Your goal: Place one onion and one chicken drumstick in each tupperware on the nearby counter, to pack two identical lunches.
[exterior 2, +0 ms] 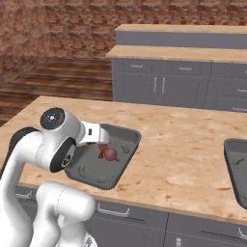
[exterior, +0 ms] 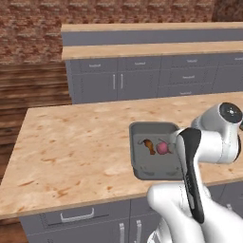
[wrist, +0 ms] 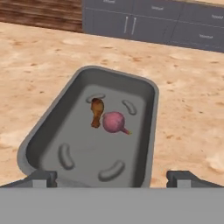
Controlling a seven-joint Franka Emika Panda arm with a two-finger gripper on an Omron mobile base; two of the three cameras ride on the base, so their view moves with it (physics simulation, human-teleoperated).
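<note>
A grey tupperware (exterior: 142, 127) (exterior 2: 128, 130) (wrist: 43, 127) rests on the light wood counter (exterior: 71, 147) (exterior 2: 183, 154) (wrist: 192, 109), near its front edge. Inside it lie a pinkish-maroon onion (exterior: 162, 148) (exterior 2: 111, 154) (wrist: 114, 122) and an orange-brown chicken drumstick (exterior: 149, 146) (exterior 2: 102, 152) (wrist: 96, 111), side by side and touching. My gripper (wrist: 112, 177) hangs open over the tray's near end, with nothing between its fingers (wrist: 41, 178). A second grey tupperware (exterior 2: 226, 144) sits at the right edge of the right base view, partly cut off; its visible part holds no food.
A longer counter with grey cabinets (exterior: 142, 50) (exterior 2: 183, 53) runs along the brick wall behind. Dark wooden floor lies between the two counters. Bare worktop stretches to the left of the tray and between the two trays.
</note>
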